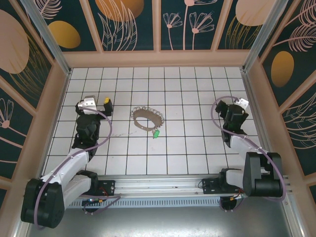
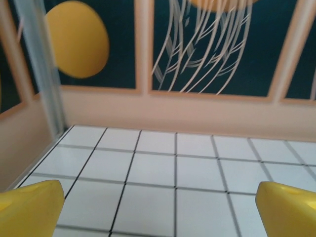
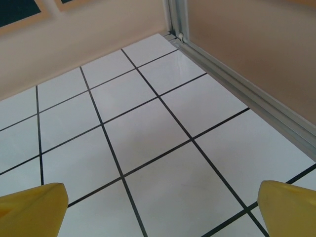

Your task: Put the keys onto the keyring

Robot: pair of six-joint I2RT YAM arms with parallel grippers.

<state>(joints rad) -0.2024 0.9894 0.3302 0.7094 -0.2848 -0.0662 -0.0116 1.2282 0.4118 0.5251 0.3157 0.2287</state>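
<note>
The keyring point(image 1: 146, 118), a brownish hoop fringed with small silvery pieces, lies flat on the white tiled floor near the middle. The key point(image 1: 155, 134), with its bright green head, lies on the tiles just below the hoop's right side, at its edge. My left gripper point(image 1: 105, 105) hovers left of the hoop, open, with nothing between its yellow fingertips point(image 2: 29, 207). My right gripper point(image 1: 240, 104) is far right, open and empty; its yellow fingertips point(image 3: 289, 207) frame bare tiles.
Peach walls enclose the tiled floor point(image 1: 187, 89) on three sides. An aluminium corner post point(image 3: 174, 19) and the right wall's metal base rail point(image 3: 247, 94) run close to my right gripper. The left wall and its post point(image 2: 42, 69) stand near my left gripper.
</note>
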